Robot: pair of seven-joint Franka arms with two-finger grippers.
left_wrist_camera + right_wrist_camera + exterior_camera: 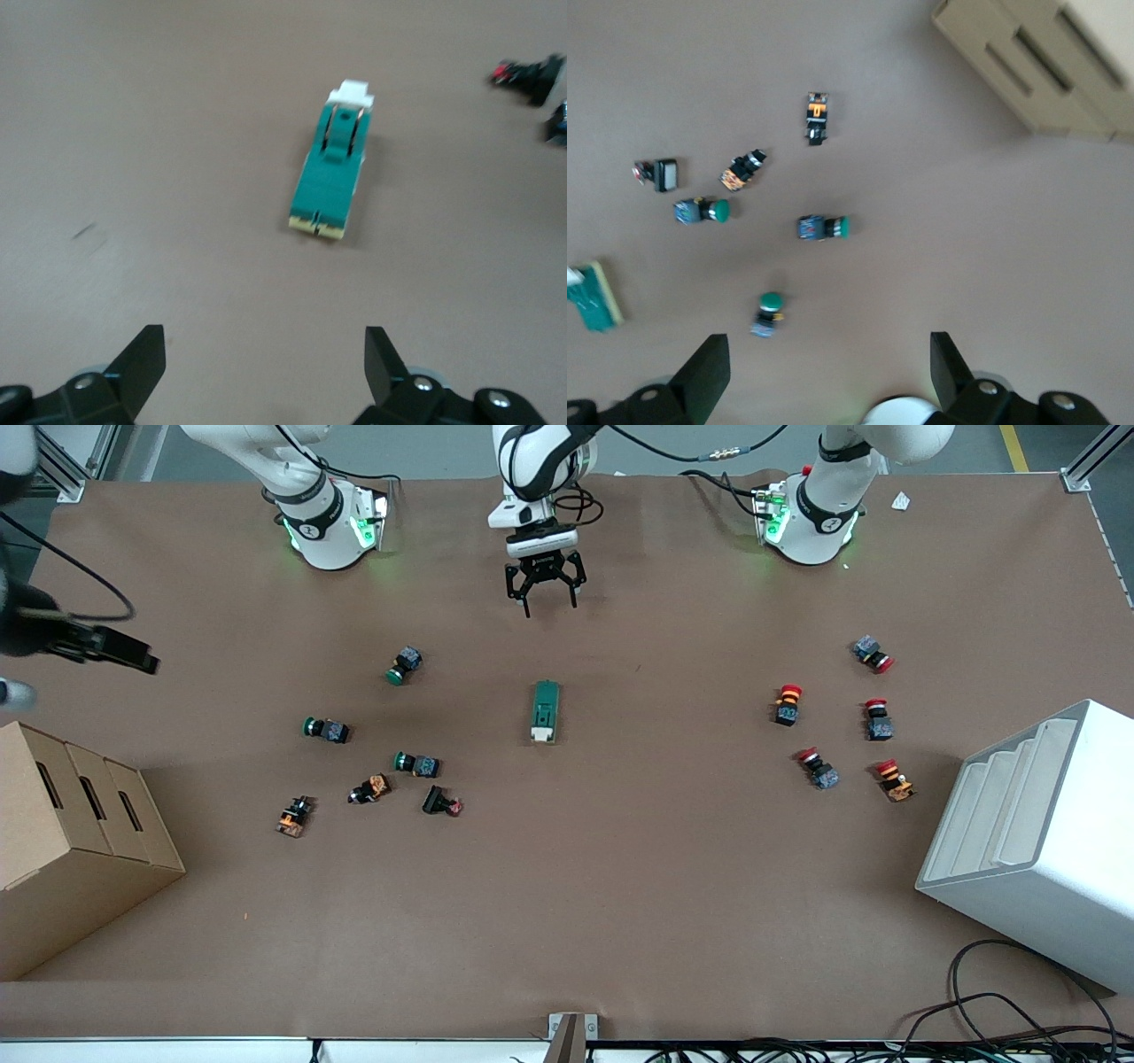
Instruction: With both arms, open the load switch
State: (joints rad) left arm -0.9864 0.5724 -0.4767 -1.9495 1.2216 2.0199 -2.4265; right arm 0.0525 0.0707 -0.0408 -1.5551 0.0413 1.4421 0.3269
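- The load switch [546, 711] [335, 168] lay flat on the brown table [620, 903], about midway between the two arms' ends, with nothing touching it.
- Its long axis ran away from my left pincer [549, 605] [264, 363]. The pale yellowish end was the one toward that pincer, and the white lever [541, 734] [351, 93] was at the end toward the front camera.
- My left pincer hung in the air over bare table. That spot was farther from the front camera than the switch and in line with it. Its fingers [146, 352] were spread wide and held nothing.
- In the left wrist view the switch sat straight ahead of the spread fingers, well apart from them.
- My right pincer [124, 654] [828, 363] was up over the right arm's end of the table. Its fingers [709, 363] were also spread wide and empty.
- From there the switch [594, 297] showed only at the edge of the right wrist view, partly cut off.
- Three green-capped push-buttons [404, 665] [769, 312] lay on their sides between my right pincer and the switch. A few dark and orange parts [370, 788] [742, 168] lay beside them, nearer the front camera.
- A cardboard box [71, 841] [1028, 62] stood at the right arm's end of the table, nearer the front camera than the spot under my right pincer.
- Five red-capped push-buttons [787, 704] were scattered toward the left arm's end, well apart from the switch.
- A white stepped bin [1036, 833] stood at that same end, nearer the front camera than the red buttons.
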